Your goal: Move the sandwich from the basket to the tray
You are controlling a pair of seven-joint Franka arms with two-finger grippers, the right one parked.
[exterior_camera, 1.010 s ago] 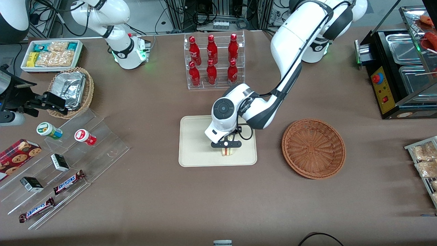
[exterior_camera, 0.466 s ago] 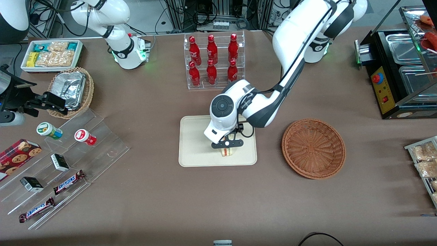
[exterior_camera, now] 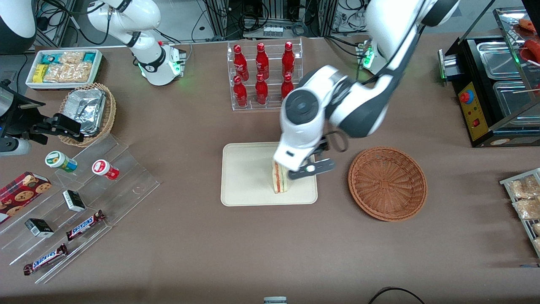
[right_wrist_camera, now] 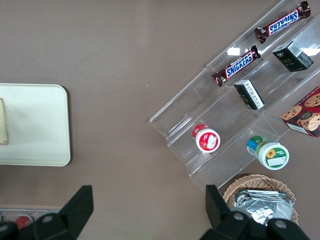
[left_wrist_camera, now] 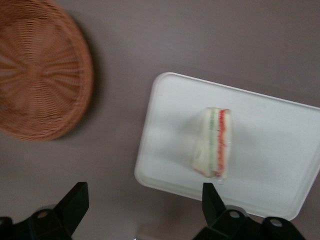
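1. Sandwich (exterior_camera: pixel 279 177) on the tray (exterior_camera: pixel 244 177), standing on its edge, with the red, yellow and green filling stripes turned up; near the middle of the tray, slightly toward the basket (exterior_camera: pixel 387 183).
2. Same sandwich (left_wrist_camera: pixel 214 143) clearly apart from both black fingers (left_wrist_camera: pixel 74 202) in the left wrist view, with nothing between them.
3. Claw (exterior_camera: pixel 311 168) wide open, raised above the tray edge that faces the basket, just beside the sandwich and not touching it.
4. Basket with nothing inside, on the brown counter (exterior_camera: pixel 190 253), beside the tray, toward the working arm's end.
5. Rack of red bottles (exterior_camera: pixel 263 74) farther from the front camera than the tray, partly covered by the white arm.
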